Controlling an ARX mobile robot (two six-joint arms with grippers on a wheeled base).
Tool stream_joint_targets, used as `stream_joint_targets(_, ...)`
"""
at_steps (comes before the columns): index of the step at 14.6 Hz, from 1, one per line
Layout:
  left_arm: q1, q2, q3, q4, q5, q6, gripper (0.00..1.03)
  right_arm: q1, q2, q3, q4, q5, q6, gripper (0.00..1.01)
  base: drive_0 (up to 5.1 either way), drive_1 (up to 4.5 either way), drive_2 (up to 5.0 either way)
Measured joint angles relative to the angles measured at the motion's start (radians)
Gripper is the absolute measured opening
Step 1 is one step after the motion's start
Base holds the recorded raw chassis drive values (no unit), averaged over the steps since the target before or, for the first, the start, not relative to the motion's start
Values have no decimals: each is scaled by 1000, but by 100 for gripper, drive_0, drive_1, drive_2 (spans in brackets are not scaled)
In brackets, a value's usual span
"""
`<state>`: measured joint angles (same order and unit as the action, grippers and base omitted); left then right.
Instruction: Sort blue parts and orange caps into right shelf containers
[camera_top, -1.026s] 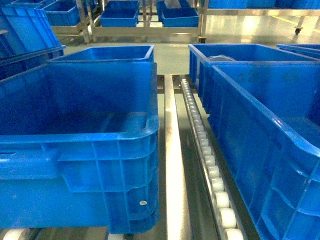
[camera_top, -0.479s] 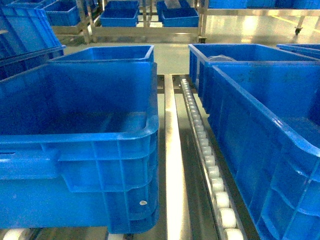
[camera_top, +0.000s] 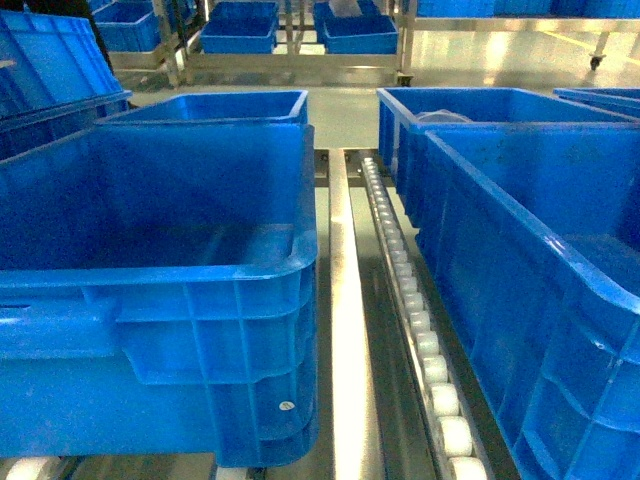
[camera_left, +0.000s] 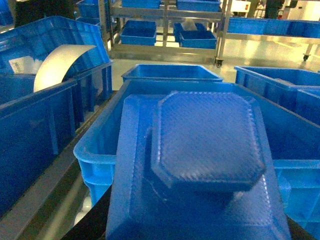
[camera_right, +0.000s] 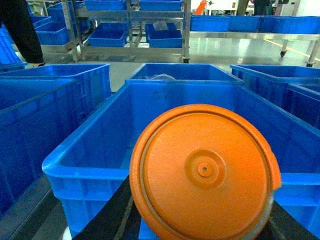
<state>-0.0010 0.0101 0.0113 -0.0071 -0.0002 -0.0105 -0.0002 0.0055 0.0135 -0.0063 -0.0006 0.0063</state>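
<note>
Neither claw shows in the head view. What it shows is a near-left container (camera_top: 160, 300) and a near-right container (camera_top: 530, 290) standing on the shelf (camera_top: 345, 330), with a shiny steel rail and a track of white rollers (camera_top: 420, 340) running between them. Two more crates sit behind them, the right rear one (camera_top: 480, 110) touching the near-right container. Beyond, across a glossy floor, stands a rack (camera_top: 290, 50) of smaller blue bins.

From the left wrist camera, the left gripper (camera_left: 200, 235) is mostly out of frame at the bottom edge; only dark bits of it show beneath a blue part (camera_left: 205, 155), an octagonal, textured tray-like piece that fills the lower picture. The part hangs in front of the lens above a blue crate (camera_left: 100, 145), so the claw is clenched on it, though the fingers are hidden. A curled white sheet (camera_left: 57, 62) sits in a crate to the left.

From the right wrist camera, the right gripper (camera_right: 200, 232) grasps an orange cap (camera_right: 205, 172), face toward the lens, with dark fingers (camera_right: 107, 212) visible at its lower edges. The cap is held over the near rim of a deep blue crate (camera_right: 95, 165). A person's dark-clothed legs (camera_right: 25, 30) stand at upper left.
</note>
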Motion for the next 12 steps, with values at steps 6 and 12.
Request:
stream_joint_targets(6,0,0,0,0,0,0,42,6,-3,-2,19,17,-12,43,0,0,0)
stream_joint_targets(12,35,253,12,352,90,-89,42,-29,149,9,335,47,-91,43,0,0,0)
